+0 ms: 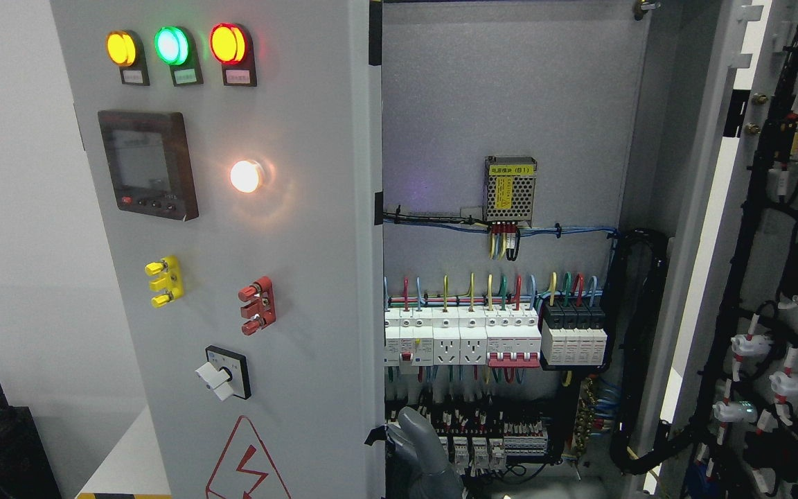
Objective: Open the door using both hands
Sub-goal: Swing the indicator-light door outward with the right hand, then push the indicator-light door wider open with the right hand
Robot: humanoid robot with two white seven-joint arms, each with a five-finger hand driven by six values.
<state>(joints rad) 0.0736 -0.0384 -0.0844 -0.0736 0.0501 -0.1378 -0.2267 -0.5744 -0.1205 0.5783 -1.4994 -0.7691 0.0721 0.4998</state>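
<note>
Head view, bottom centre: one grey hand point(418, 447) at the left door point(233, 263) edge; arm side and grasp unclear. Right door point(780, 291) already swung wide at frame right. Advice: push outward steadily, clear of the breakers point(496, 336) behind.

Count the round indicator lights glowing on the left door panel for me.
4. Three sit in a row at the top: yellow light, green light, red light. A white light glows lower down, right of the display screen. None looks hidden.
</note>
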